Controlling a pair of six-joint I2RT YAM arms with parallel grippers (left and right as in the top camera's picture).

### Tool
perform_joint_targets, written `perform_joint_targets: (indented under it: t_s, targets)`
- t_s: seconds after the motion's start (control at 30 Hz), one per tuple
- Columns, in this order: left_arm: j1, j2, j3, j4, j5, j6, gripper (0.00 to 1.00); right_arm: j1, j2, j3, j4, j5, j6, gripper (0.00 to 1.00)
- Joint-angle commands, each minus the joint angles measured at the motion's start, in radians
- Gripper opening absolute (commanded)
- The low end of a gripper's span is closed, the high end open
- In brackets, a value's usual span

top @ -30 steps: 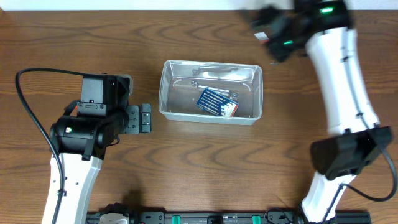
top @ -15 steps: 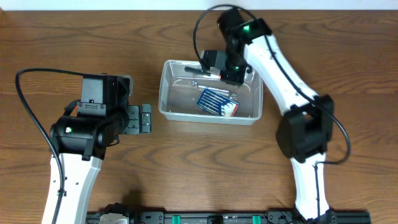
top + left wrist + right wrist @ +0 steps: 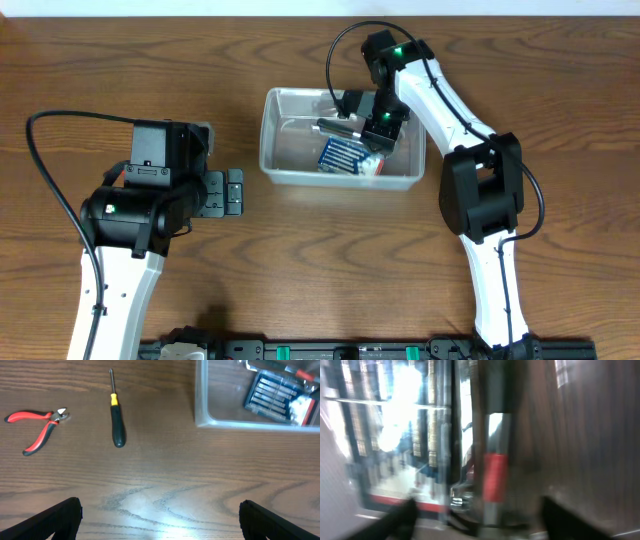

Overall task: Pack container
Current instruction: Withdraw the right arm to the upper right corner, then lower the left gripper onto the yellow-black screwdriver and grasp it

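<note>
Wooden tabletop (image 3: 120, 60): container (image 3: 268, 140) sits centre with a bit set (image 3: 345, 158) and my right claw (image 3: 372, 128) inside, grip unreadable; pliers (image 3: 37, 427) and screwdriver (image 3: 116, 410) lie outside by my wide-open left claw (image 3: 233, 190), so I'd say half packed.

Left arm (image 3: 114, 280), lower left of overhead view: white link, bulky black joint housings, one small green light (image 3: 108, 208). Thin black left cable (image 3: 33, 140) curving off toward the upper left. Left gripper (image 3: 234, 190): squat black block. Matte black left fingers (image 3: 52, 519) in the wrist view's bottom corners. Right arm (image 3: 443, 100), upper right: white links, black joints, two green lights (image 3: 398, 52), black right cable (image 3: 335, 55) arcing above. Right fingers (image 3: 402, 516): dark, blurred.
</note>
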Motion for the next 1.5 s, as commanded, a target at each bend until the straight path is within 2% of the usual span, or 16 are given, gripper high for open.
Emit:
perform_joint_targets:
  t_s: [0.0,0.1,0.3,0.4,0.47,0.53,0.57,0.7,0.8,0.93,1.1,1.27,1.47]
  targets:
    - [0.000,0.000,0.024,-0.006,-0.012,0.006,0.98,-0.014,-0.018,0.006,-0.003,0.005,0.066,0.99]
    - [0.000,0.000,0.024,-0.004,-0.012,0.006,0.98,-0.005,-0.068,0.006,-0.007,0.005,0.060,0.99]
    - [0.000,0.000,0.024,-0.002,-0.012,0.007,0.99,0.048,-0.288,0.006,-0.017,0.003,-0.056,0.99]
    - [0.000,-0.006,0.030,0.013,-0.012,0.006,0.84,0.060,-0.436,0.006,0.000,0.004,-0.062,0.99]
    - [0.000,-0.009,0.053,0.030,-0.013,0.006,0.77,0.052,-0.521,0.006,0.031,0.008,-0.050,0.99]
    - [0.000,-0.008,0.085,0.060,-0.031,0.005,0.74,0.022,-0.592,0.006,0.099,0.048,0.051,0.99]
    - [0.000,-0.003,0.099,0.079,-0.071,-0.010,0.73,-0.009,-0.631,0.006,0.143,0.085,0.154,0.99]
    - [0.010,0.061,0.114,0.132,-0.274,-0.043,0.74,-0.175,-0.702,0.006,0.187,0.098,0.443,0.99]
    - [0.058,0.182,0.114,0.125,-0.289,-0.059,0.90,-0.328,-0.706,0.006,0.129,0.059,0.571,0.99]
    - [0.116,0.360,0.114,0.126,-0.182,-0.064,0.99,-0.478,-0.684,0.006,0.024,0.010,0.597,0.99]
    - [0.174,0.564,0.114,0.157,-0.074,-0.061,0.98,-0.579,-0.658,0.006,-0.039,0.000,0.597,0.99]
    - [0.216,0.733,0.114,0.168,0.068,0.025,0.98,-0.600,-0.650,0.005,-0.036,-0.004,0.597,0.99]
    - [0.232,0.867,0.114,0.180,0.075,0.032,0.98,-0.600,-0.650,0.005,-0.036,-0.004,0.596,0.99]
